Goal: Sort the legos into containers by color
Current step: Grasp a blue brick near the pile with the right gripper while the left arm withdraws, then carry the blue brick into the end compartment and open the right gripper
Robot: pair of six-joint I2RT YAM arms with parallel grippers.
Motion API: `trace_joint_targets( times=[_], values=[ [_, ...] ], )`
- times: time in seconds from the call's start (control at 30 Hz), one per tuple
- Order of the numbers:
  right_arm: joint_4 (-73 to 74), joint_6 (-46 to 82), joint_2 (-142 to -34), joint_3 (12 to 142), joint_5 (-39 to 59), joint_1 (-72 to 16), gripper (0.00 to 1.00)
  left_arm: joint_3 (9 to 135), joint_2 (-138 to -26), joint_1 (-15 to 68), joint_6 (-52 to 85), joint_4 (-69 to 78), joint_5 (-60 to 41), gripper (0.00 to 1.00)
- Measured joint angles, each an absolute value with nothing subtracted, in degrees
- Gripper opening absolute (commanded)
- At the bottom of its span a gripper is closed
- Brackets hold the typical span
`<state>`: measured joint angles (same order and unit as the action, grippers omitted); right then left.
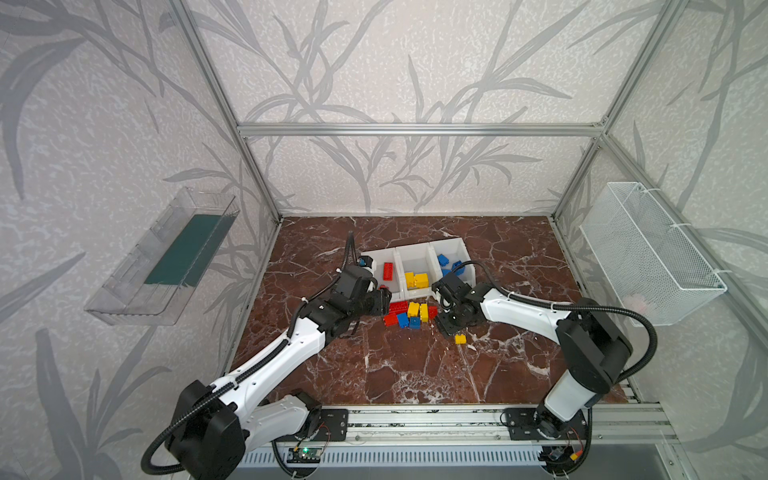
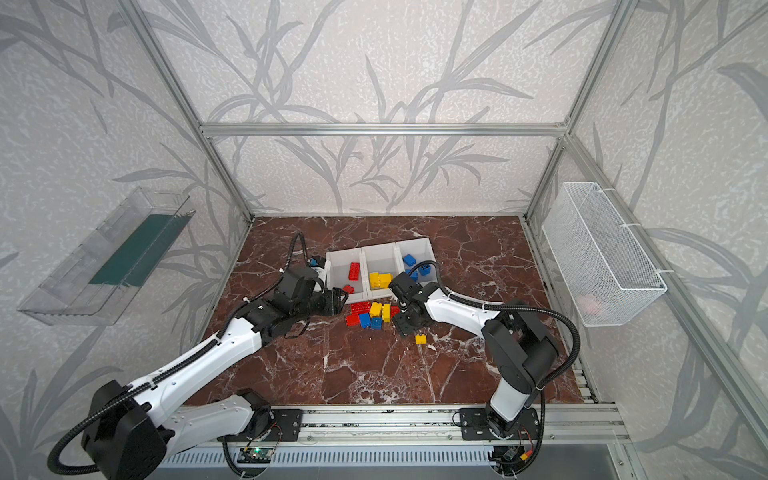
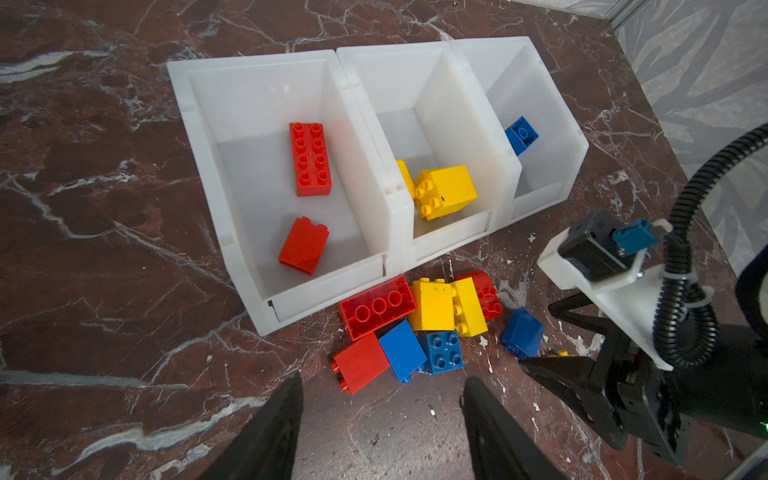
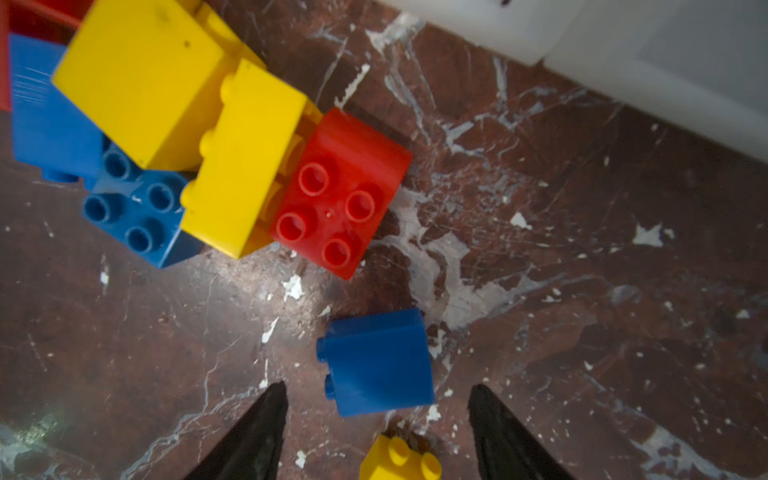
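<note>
Three joined white containers [image 1: 417,246] stand mid-table. In the left wrist view the left container [image 3: 249,83] holds two red legos [image 3: 310,158], the middle one yellow legos [image 3: 444,191], and the right one a blue lego [image 3: 521,134]. A mixed pile of red, yellow and blue legos [image 3: 432,305] lies just in front of them. My left gripper [image 3: 383,380] hangs open and empty before the pile. My right gripper [image 4: 378,387] is open over a lone blue lego [image 4: 378,361] and a small yellow lego [image 4: 399,459], gripping neither.
A clear tray with a green liner [image 1: 178,257] hangs on the left wall and a white wire basket [image 1: 648,249] on the right wall. Aluminium frame posts edge the marble table [image 1: 415,374]. The arms' base rail [image 1: 415,424] runs along the front.
</note>
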<state>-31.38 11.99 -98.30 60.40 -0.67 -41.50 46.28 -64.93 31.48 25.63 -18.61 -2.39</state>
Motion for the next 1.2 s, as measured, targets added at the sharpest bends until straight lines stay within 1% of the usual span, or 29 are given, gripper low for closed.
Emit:
trace_joint_targets(
  times=[0.37,0.53,0.73,0.9,1.03,1.1,1.2],
  values=[
    [-31.0,11.7,-103.26,62.22,-1.34,-41.3,0.62,45.6,-64.93,31.44,25.71,-18.81,-1.56,0.64],
    [-31.0,11.73,-103.31,62.24,-1.98,-41.3,0.51,45.58,-64.93,31.44,25.71,-18.79,-1.5,0.64],
    [-31.03,11.97,-103.31,62.24,-2.22,-41.3,0.44,45.58,-64.93,31.44,25.71,-18.81,-1.34,0.64],
    [-31.44,12.25,-102.98,62.24,-2.52,-41.3,0.42,45.52,-64.84,31.44,25.71,-18.79,-1.3,0.64],
    [-34.41,11.68,-100.53,63.7,-3.09,-41.04,0.42,44.58,-63.7,31.44,25.74,-18.83,-1.15,0.64],
    [-36.51,10.76,-98.67,66.92,-2.96,-39.9,0.42,43.72,-62.85,31.44,25.76,-18.85,-0.95,0.64],
    [-37.78,9.47,-97.27,75.31,-3.16,-36.25,0.42,42.57,-61.76,31.44,26.06,-18.94,-0.78,0.64]
  ],
)
